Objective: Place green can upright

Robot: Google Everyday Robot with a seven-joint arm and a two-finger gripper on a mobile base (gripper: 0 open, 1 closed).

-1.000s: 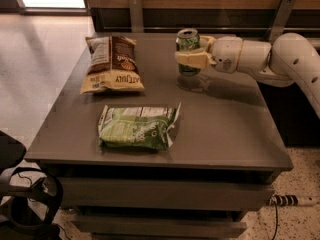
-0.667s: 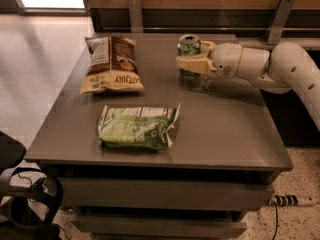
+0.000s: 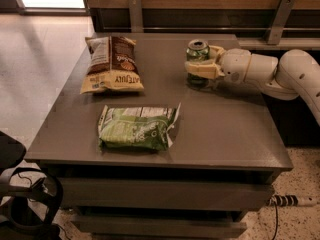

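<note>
One tool (image 3: 200, 69) is closed round the upright green can (image 3: 198, 52); the can stands on the table (image 3: 225, 126).

Pale lettering on the brown snack bag (image 3: 112, 64), at the counter's (image 3: 225, 129) ten o'clock, is illegible. The gripper (image 3: 198, 70) clasps the green can (image 3: 198, 52) at one o'clock.

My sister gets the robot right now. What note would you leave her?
Pincer: at the table's far right, closed around the can.
Can: upright, base at or just above the table; I cannot tell if it touches.
Done: can is upright.
Left: probably set it down, open the pincer, back away gently.
</note>
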